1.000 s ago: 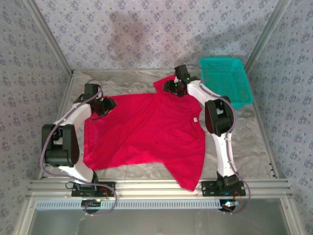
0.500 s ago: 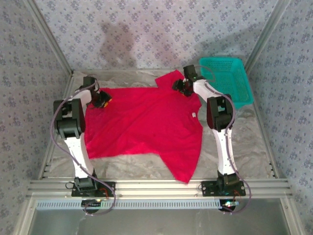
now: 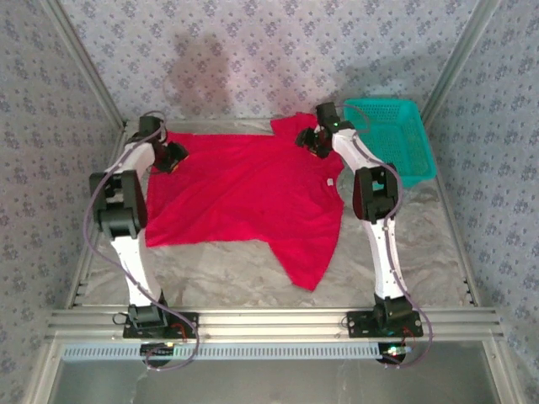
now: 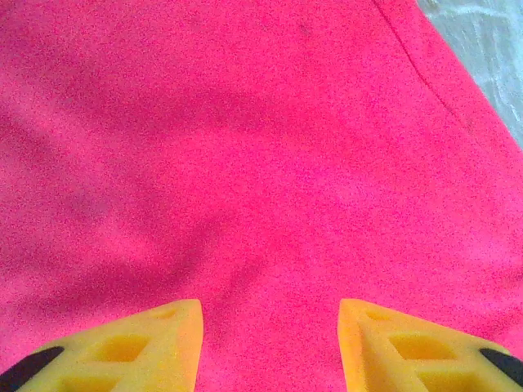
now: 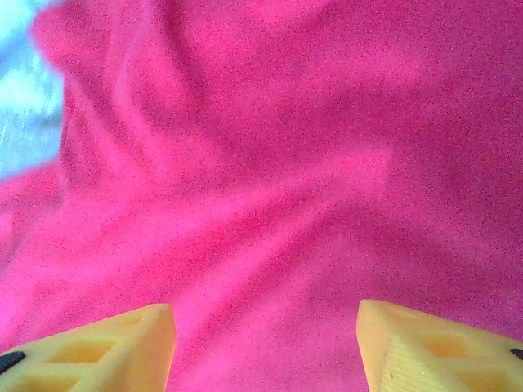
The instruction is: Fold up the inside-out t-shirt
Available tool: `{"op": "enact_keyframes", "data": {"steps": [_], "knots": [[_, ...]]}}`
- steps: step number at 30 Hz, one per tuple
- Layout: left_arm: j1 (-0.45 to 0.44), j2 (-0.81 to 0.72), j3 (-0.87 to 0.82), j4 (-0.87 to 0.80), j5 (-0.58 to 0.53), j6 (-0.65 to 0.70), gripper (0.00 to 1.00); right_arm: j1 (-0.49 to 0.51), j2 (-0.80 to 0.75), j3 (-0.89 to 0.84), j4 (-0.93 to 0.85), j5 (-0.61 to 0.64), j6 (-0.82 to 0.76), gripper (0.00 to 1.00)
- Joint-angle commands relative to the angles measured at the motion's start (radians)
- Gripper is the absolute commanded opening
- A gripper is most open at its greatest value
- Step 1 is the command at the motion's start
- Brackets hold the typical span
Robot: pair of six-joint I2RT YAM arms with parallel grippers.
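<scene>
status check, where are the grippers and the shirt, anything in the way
Left gripper open over the t-shirt's far left edge. Right gripper open over its far right corner. Cloth spread out, not yet folded. Teal basket off to the right.

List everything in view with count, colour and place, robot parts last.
bright red soft cloth short-sleeved t-shirt: one, red, spread out across the table's middle
small white tag: one, white, on the shirt's right side
teal plastic mesh basket: one, teal, far right corner
table: one, marbled grey, under everything
left gripper: one, yellow fingers, open over the shirt's far left
right gripper: one, yellow fingers, open over the shirt's far right
</scene>
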Motion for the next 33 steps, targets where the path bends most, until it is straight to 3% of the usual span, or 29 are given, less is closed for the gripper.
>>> {"op": "enact_keyframes", "data": {"steps": [1, 4, 11, 13, 17, 22, 28, 30, 33], "knots": [[-0.01, -0.235, -0.199, 0.047, 0.017, -0.005, 0.47, 0.073, -0.254, -0.212, 0.046, -0.025, -0.05, 0.63], [-0.01, -0.36, -0.419, 0.091, 0.087, -0.022, 0.45, 0.116, -0.408, -0.468, 0.073, -0.042, -0.058, 0.63], [0.038, -0.561, -0.739, 0.112, 0.089, -0.043, 0.42, 0.232, -0.706, -0.943, 0.098, -0.008, -0.03, 0.62], [0.088, -0.57, -0.78, 0.105, 0.087, -0.038, 0.42, 0.256, -0.765, -1.076, 0.123, -0.003, -0.008, 0.63], [0.271, -0.542, -0.866, 0.166, 0.142, -0.061, 0.41, 0.234, -0.802, -1.252, 0.141, 0.034, 0.009, 0.63], [0.359, -0.502, -0.873, 0.17, 0.108, -0.06, 0.38, 0.161, -0.786, -1.326, 0.143, 0.068, 0.008, 0.63], [0.357, -0.577, -0.848, 0.124, 0.075, -0.07, 0.28, 0.17, -0.829, -1.264, 0.067, 0.088, -0.014, 0.62], [0.323, -0.645, -0.819, 0.059, -0.006, -0.056, 0.26, 0.195, -0.869, -1.213, 0.016, 0.098, -0.029, 0.63], [0.2, -0.754, -0.771, 0.005, -0.144, -0.053, 0.26, 0.228, -0.907, -1.133, -0.005, 0.068, -0.042, 0.64]]}}
